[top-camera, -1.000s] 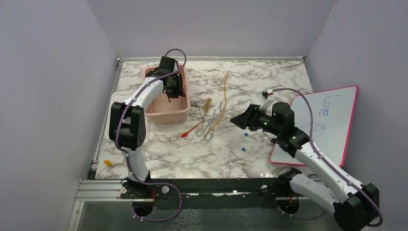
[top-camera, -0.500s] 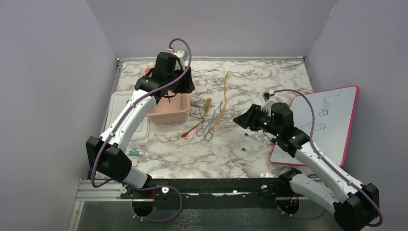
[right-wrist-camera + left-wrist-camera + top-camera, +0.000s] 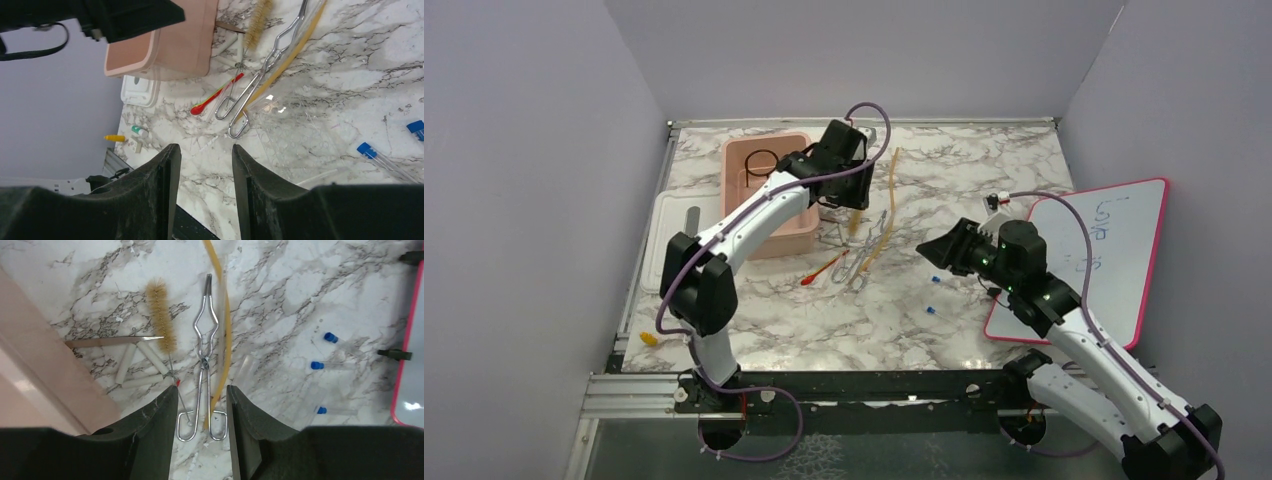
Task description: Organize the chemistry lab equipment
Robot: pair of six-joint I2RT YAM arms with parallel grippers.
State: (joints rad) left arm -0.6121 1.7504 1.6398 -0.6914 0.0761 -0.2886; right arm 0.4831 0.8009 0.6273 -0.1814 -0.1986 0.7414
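Black wire ring (image 3: 761,160) in pink tub (image 3: 769,245) from above, left gripper (image 3: 854,195) beside it. Left wrist: jaws parted, empty, over thin metal tongs (image 3: 204,360) and tan tube (image 3: 227,315). Right wrist: right gripper (image 3: 202,150) parted, empty, red-tipped stick (image 3: 215,95) ahead.

The marbled tabletop (image 3: 984,160) carries a pink tub (image 3: 774,235) at far left, with a white lid (image 3: 664,240) just beside it. Right of the tub lie a brush (image 3: 161,317), tongs (image 3: 204,362), a tan tube (image 3: 228,315) alongside the tongs, a red-tipped stick (image 3: 217,93), white rods (image 3: 125,362) and a flat metal blade (image 3: 112,341). Blue-capped vials (image 3: 316,365) lie nearer the whiteboard (image 3: 1104,250) at right. A small yellow piece (image 3: 648,339) sits at the near left corner.
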